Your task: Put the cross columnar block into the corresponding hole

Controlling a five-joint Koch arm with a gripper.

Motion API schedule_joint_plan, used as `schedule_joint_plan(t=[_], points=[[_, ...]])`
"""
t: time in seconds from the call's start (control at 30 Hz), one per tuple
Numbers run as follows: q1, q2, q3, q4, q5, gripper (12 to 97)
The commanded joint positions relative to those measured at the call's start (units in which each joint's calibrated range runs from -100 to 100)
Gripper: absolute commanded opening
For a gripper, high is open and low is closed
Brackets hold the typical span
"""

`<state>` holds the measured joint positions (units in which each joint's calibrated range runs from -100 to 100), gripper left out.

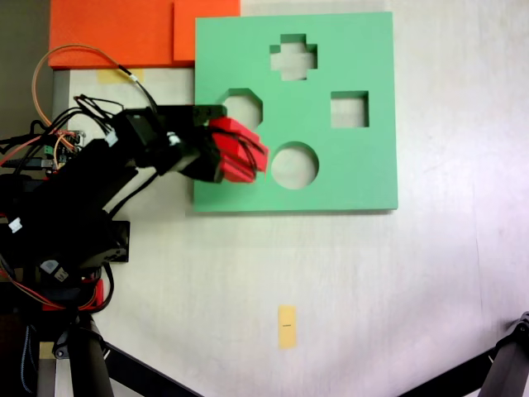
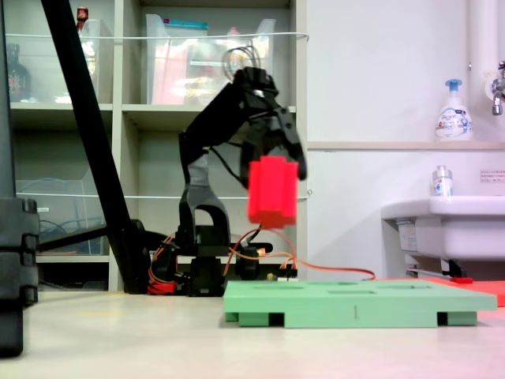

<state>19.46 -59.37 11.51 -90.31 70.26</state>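
Red cross columnar block (image 2: 272,191) clamped in gripper (image 2: 274,170) fingers, hanging below them, clear of the green foam board (image 2: 347,304) underneath. From above, block (image 1: 240,150) sits between the octagonal cutout (image 1: 241,106) and round cutout (image 1: 294,165). The corresponding hole (image 1: 293,56), plus-shaped, is well apart from fingers, at board's far edge, empty. Square cutout (image 1: 349,109) beyond the round one.

Green foam board (image 1: 364,178) on a pale table (image 1: 372,289), with four cutouts: plus-shaped hole (image 1: 293,58) at top, octagonal (image 1: 248,103) at left, square (image 1: 350,109) at right, round (image 1: 294,165) below. Gripper (image 1: 235,153) over the board's left part (between the octagonal and round cutouts), clasping the red cross columnar block (image 1: 244,149). Orange foam sheets (image 1: 124,33) at upper left; yellow tape strip (image 1: 287,326) below the board.
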Motion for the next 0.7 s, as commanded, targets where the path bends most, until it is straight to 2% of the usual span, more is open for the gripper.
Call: schedule_joint_plan(t=[0.0,0.43,0.67], points=[[1.8,2.7,4.1,11.0,0.7,36.0],[6.0,22.8,5.8,34.3,2.8,36.6],[8.0,40.0,17.5,34.3,2.9,37.6]])
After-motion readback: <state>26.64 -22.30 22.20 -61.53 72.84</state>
